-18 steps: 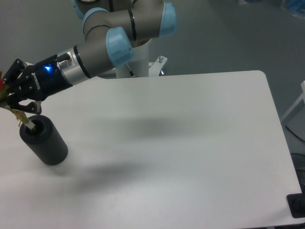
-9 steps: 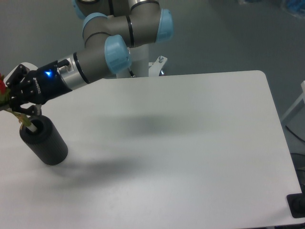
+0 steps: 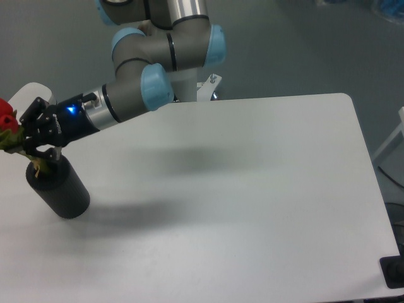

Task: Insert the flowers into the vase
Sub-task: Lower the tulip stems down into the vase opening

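Observation:
The vase is a matte black cylinder standing tilted in view at the table's left side. The flowers show red buds and green leaves at the far left edge. Their pale stems reach down to the hole in the vase's top. My gripper is shut on the flowers just above the vase, its black fingers around the bunch. How deep the stems sit in the hole is hidden.
The white table stretches right and forward from the vase. The arm's base post stands behind the table's back edge. A dark object sits at the lower right corner.
The gripper has moved right and tipped more upright with the flowers. The red buds have come further into view at the left edge, and the stems have gone deeper into the vase's hole.

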Motion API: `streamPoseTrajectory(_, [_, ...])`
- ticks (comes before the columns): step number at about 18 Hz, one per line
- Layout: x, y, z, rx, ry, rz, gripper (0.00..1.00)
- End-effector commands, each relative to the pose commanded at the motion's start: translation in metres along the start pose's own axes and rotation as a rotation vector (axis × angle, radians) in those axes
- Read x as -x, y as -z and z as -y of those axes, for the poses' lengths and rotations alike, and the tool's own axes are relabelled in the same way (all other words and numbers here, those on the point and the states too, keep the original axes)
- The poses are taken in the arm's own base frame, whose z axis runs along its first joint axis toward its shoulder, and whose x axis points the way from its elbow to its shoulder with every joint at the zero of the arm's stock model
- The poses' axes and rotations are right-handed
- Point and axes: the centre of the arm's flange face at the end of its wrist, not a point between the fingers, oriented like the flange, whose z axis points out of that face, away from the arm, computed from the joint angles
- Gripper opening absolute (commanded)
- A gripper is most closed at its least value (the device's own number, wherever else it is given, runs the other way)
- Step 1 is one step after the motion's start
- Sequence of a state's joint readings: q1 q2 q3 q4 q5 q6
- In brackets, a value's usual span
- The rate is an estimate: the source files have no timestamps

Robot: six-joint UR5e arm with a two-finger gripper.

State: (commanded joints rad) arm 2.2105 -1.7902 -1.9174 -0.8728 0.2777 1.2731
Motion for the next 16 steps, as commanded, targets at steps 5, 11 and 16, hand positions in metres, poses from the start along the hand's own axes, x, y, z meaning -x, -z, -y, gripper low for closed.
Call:
streamPoseTrajectory(5, [0.003,-0.006,-0.016,0.007,0.012,-0.008,0.30])
streamPoseTrajectory(11, [-0.001,-0.014,-0.035,0.012,0.000,-0.023,0.34])
streamPoseTrajectory(16, [-0.002,-0.015,-0.039,0.013,0.009,-0.026,0.61])
